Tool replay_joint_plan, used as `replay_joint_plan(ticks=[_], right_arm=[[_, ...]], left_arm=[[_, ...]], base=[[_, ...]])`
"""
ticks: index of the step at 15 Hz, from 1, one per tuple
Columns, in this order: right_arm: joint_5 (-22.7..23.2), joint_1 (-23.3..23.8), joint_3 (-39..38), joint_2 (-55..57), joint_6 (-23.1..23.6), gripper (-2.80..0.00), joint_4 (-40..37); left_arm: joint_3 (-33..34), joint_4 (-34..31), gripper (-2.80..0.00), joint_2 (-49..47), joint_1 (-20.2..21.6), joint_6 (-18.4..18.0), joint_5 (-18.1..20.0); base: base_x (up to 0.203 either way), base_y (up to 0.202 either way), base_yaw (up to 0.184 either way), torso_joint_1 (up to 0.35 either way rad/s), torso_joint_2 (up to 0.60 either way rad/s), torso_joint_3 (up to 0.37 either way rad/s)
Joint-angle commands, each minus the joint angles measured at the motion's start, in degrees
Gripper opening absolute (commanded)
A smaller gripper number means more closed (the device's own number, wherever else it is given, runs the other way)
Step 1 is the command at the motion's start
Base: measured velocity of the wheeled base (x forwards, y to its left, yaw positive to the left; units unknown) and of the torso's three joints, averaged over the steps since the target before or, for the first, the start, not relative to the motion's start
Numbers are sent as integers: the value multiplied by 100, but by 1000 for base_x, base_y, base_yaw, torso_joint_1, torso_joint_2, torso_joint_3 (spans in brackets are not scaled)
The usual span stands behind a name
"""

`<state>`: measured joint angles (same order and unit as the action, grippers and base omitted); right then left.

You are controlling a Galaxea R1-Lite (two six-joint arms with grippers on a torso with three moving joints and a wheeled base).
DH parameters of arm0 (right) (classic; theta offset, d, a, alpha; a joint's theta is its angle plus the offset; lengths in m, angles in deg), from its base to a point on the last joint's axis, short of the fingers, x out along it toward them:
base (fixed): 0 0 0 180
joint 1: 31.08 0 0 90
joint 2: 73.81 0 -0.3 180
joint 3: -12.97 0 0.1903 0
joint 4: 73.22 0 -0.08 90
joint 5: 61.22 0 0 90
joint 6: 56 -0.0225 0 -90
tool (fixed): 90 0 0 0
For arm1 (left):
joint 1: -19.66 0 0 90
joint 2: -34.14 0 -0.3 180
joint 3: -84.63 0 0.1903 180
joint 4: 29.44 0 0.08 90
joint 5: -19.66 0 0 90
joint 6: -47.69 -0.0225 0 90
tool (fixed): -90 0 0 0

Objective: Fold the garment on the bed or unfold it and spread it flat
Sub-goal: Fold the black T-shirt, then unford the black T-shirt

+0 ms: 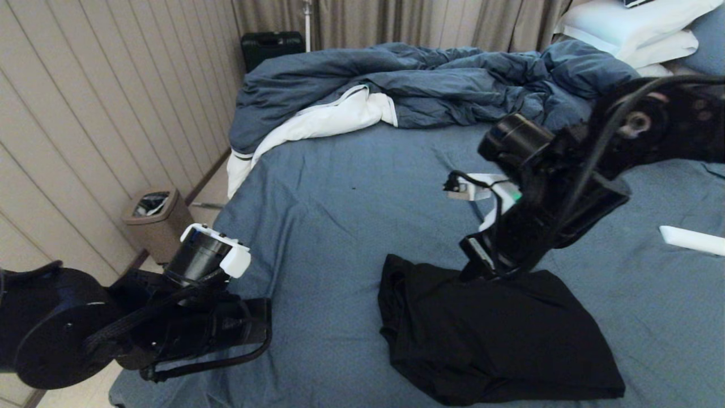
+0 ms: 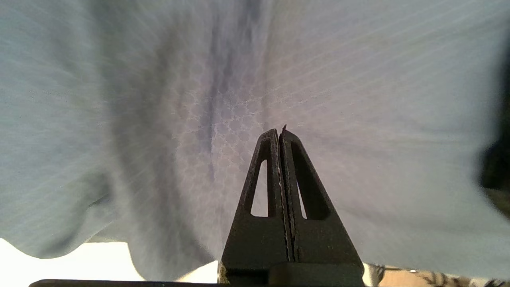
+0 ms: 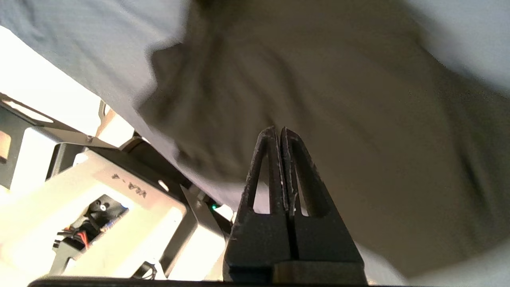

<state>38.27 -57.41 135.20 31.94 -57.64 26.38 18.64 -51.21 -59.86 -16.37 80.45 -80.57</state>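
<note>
The garment lies folded on the near right of the bed, long axis running left to right. The right gripper, jaws clenched on nothing, moves at its far edge, likely withdrawing. The left gripper (also clenched, empty) moves near left, over bare sheet.

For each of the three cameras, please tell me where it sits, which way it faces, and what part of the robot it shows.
Head view: high on the robot, looking forward and down over the bed and black garment; both arms show.
Left wrist view: behind the shut left gripper, facing bare blue sheet.
Right wrist view: behind the shut right gripper, facing the garment; the robot's base shows beneath.
Shared: head and right wrist views both show the garment.
</note>
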Motion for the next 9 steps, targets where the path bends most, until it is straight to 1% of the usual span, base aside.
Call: replay_joint_plan(ticks=[1,2,4,5,7,9], right_arm=[[11,413,-461,-1013,-8,-280,-14],[13,689,-827,-1525,-28,-280,59],[12,1315,-1752,-2613,-76,-280,462],[7,1699,-2310,-3209,-85,-280,789],[-5,2494,-3580,-4373,-63,-280,1500],[-12,3049,-4690,-5368,4,-280,2022]], left_arm=[[65,6,-280,733,9,-19,-46],[109,3,-280,1181,42,-105,-108],[274,-8,-280,2126,232,-413,-352],[410,-29,-280,2614,458,-630,-520],[829,-117,-280,3505,1171,-1161,-732],[1201,-373,-280,4308,1559,-1458,-852]], base=[[0,0,0,0,0,0],[0,0,0,0,0,0],[0,0,0,0,0,0],[0,0,0,0,0,0],[0,0,0,0,0,0],[0,0,0,0,0,0]])
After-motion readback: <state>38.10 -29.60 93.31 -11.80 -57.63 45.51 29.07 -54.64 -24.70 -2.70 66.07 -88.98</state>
